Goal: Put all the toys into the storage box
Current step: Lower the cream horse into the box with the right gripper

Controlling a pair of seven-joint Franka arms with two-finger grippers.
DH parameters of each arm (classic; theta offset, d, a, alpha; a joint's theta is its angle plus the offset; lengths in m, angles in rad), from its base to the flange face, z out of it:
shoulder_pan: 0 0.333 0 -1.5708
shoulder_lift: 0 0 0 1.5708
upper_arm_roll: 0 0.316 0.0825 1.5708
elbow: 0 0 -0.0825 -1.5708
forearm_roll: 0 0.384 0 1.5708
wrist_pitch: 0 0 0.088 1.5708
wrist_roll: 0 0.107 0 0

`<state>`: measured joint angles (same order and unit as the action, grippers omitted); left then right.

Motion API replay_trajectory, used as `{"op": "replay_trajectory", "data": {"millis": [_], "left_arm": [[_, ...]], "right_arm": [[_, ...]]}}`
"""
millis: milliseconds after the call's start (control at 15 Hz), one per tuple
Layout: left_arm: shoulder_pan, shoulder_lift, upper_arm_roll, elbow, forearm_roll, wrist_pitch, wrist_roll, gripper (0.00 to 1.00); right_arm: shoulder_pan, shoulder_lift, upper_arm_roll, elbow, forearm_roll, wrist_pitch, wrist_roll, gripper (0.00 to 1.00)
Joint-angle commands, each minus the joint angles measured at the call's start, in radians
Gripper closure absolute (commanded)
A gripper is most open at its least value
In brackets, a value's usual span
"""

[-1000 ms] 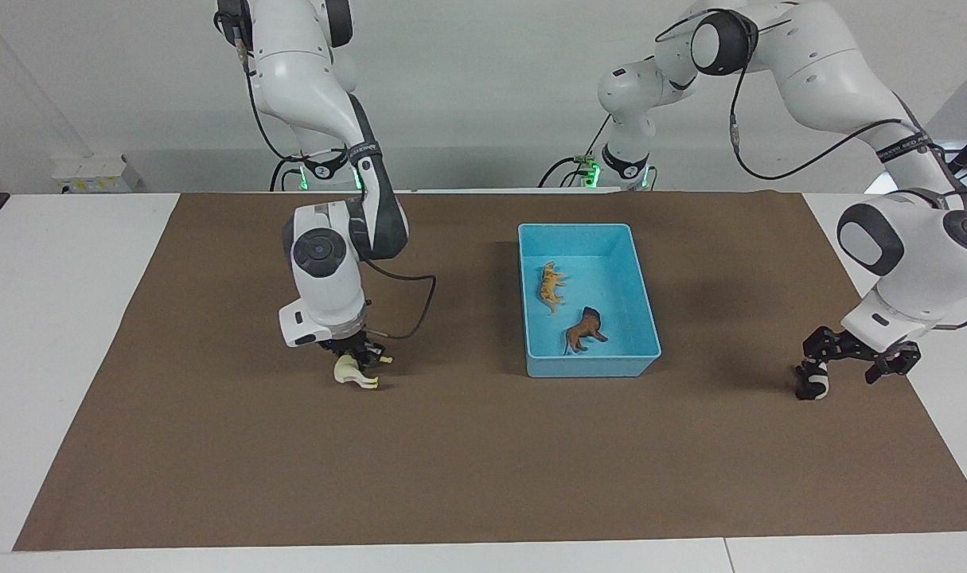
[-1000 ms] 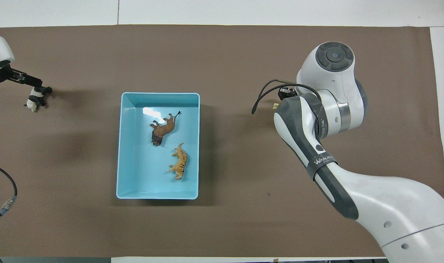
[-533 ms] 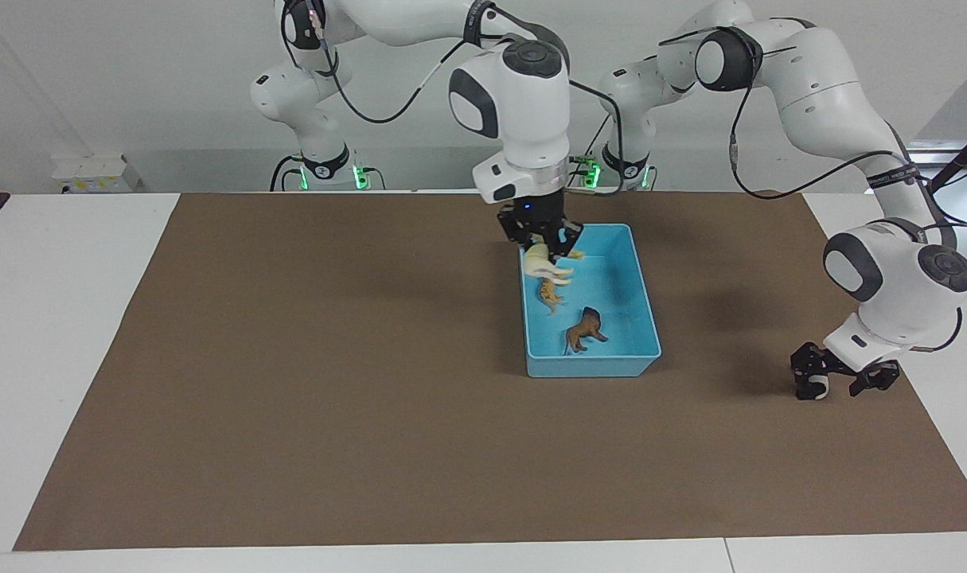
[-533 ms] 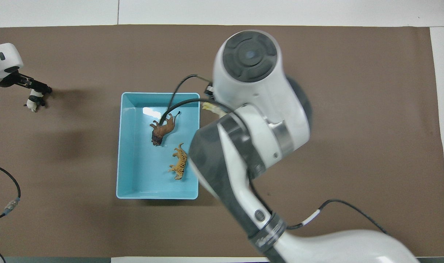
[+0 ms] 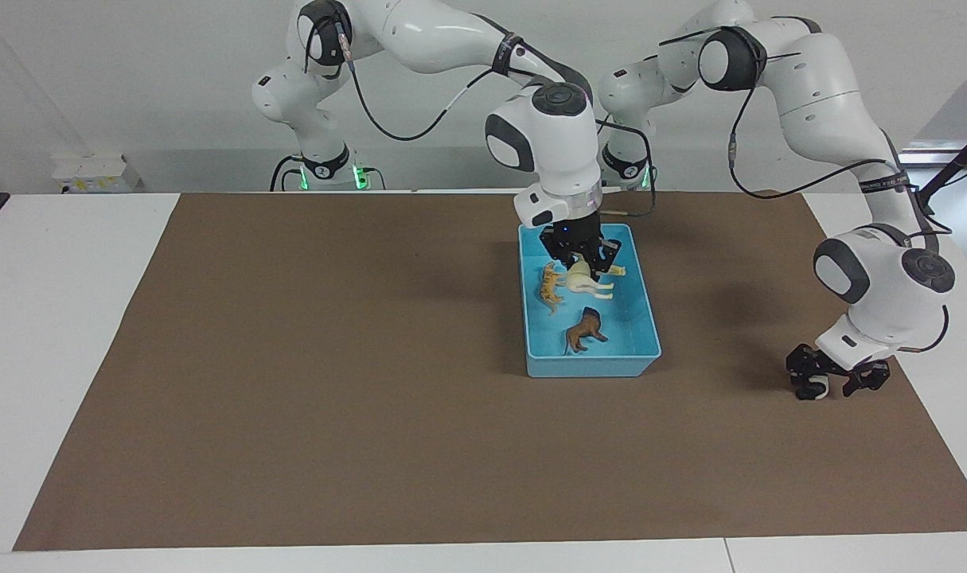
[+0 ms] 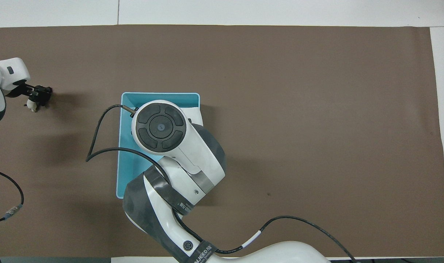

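Observation:
The light blue storage box (image 5: 594,366) lies on the brown mat. In it lie the orange tiger (image 5: 548,286) and the brown dark-maned animal (image 5: 584,330). My right gripper (image 5: 582,259) is over the box's end nearer the robots, opening around the cream-white horse (image 5: 586,280), which hangs low inside the walls. My left gripper (image 5: 829,376) is down on the mat at the left arm's end, open, with the panda (image 5: 813,387) at one finger. In the overhead view the right arm hides most of the box (image 6: 159,95) and its toys; the left gripper (image 6: 39,94) partly covers the panda (image 6: 31,106).
The brown mat (image 5: 332,398) covers most of the white table. The right arm reaches across the table above the box, with its cable (image 6: 97,146) hanging beside the box.
The right gripper carried the horse into the box. The left gripper shifted slightly by the panda.

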<state>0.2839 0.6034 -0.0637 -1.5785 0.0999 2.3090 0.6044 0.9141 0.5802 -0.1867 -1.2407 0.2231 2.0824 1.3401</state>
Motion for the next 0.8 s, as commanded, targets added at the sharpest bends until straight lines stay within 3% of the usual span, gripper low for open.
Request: {"op": "replay_trajectory", "data": {"millis": [0, 67, 133, 333, 533, 733], "left_arm": [[0.008, -0.040, -0.007, -0.061, 0.020, 0.026, -0.001, 0.82], [0.005, -0.040, -0.007, -0.061, 0.018, 0.021, -0.008, 0.97], [0.003, -0.040, -0.007, -0.060, 0.017, 0.018, -0.009, 1.00], [-0.006, -0.039, -0.007, -0.020, 0.008, -0.041, -0.031, 1.00], [-0.061, -0.027, -0.004, 0.110, 0.014, -0.234, -0.101, 1.00], [-0.112, -0.043, -0.010, 0.189, 0.015, -0.344, -0.237, 1.00]], "right_arm": [[0.005, -0.022, -0.005, -0.013, 0.013, -0.021, 0.042, 0.00], [0.003, -0.022, -0.010, -0.009, 0.012, -0.053, 0.048, 0.00], [-0.007, -0.028, -0.016, -0.009, 0.009, -0.092, 0.048, 0.00], [-0.059, -0.114, -0.069, -0.025, -0.014, -0.166, 0.007, 0.00], [-0.231, -0.167, -0.068, -0.029, 0.001, -0.237, -0.175, 0.00], [-0.361, -0.195, -0.074, -0.045, -0.001, -0.272, -0.361, 0.00]]}}
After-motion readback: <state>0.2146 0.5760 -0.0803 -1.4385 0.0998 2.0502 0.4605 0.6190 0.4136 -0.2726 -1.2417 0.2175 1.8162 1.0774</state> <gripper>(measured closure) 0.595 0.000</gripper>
